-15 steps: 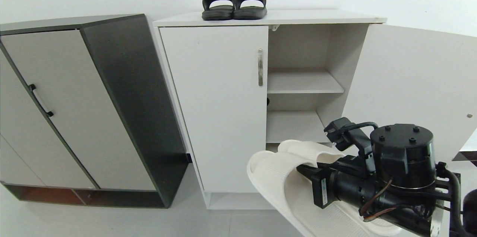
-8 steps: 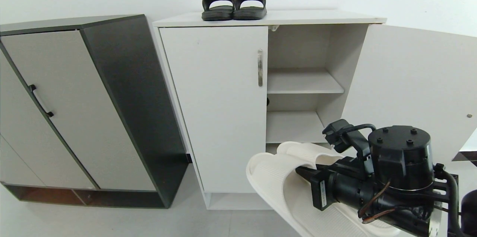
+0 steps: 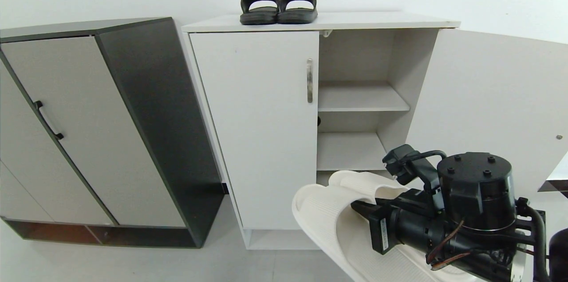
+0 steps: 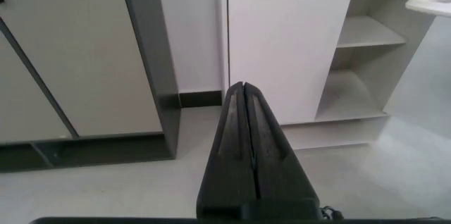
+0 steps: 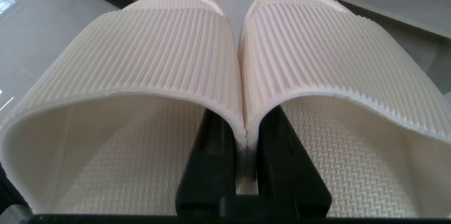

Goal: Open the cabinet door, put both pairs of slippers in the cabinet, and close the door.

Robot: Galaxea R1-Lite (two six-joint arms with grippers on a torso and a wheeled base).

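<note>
A pair of black slippers (image 3: 278,6) stands on top of the white cabinet (image 3: 253,131). The cabinet's right door (image 3: 488,109) is swung wide open, baring two shelves (image 3: 359,98); its left door is closed. My right gripper (image 3: 361,206) is shut on a pair of white slippers (image 3: 328,215), held low in front of the open compartment. In the right wrist view the fingers (image 5: 211,160) pinch the touching inner strap edges of the white slippers (image 5: 162,62). My left gripper (image 4: 244,90) is shut with nothing in it, low above the floor and pointing at the cabinet's closed door (image 4: 289,41).
A dark grey cabinet (image 3: 88,118) with a closed door and black handle stands to the left of the white cabinet, with a gap between them. Grey floor lies in front of both. The open door blocks the right side.
My right arm has sunk slightly and drifted a little left with the white slippers still in its grip. My left arm has also moved and turned.
</note>
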